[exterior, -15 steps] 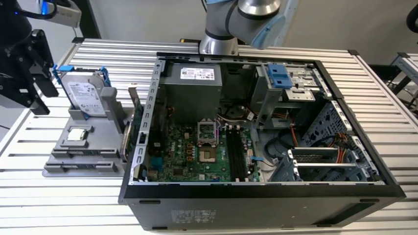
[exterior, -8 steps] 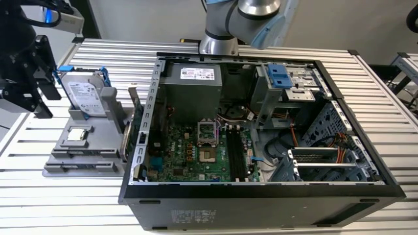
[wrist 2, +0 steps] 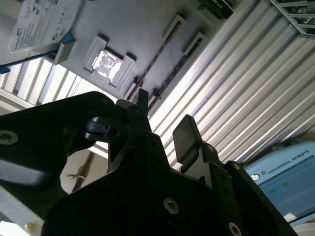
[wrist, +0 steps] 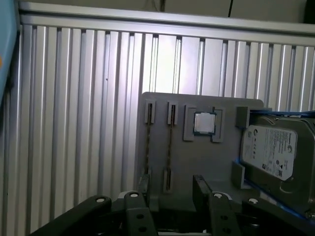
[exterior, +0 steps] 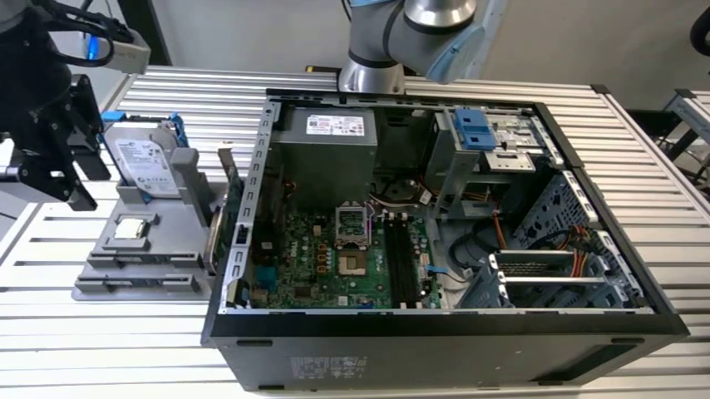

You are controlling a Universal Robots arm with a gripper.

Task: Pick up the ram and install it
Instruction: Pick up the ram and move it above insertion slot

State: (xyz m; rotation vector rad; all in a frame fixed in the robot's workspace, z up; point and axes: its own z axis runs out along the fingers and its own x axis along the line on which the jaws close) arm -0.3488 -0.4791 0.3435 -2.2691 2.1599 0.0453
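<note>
The end effector (wrist: 172,192) hangs wide and empty over the grey holder (wrist: 197,162), where the ram (wrist: 169,147) stands edge-up in a slot; a slightly off descent could strike that thin stick instead of straddling it.

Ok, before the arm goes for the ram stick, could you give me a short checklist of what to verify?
1. Black tool open, nothing between its fingers: ok.
2. Thin dark ram stick seated on edge in the flat grey tray: ok.
3. Tool touching the stick: not ok, apart from it.
4. Long black motherboard slots empty: ok, they look free.
5. Stick's orientation for the slot: cannot tell.
</note>
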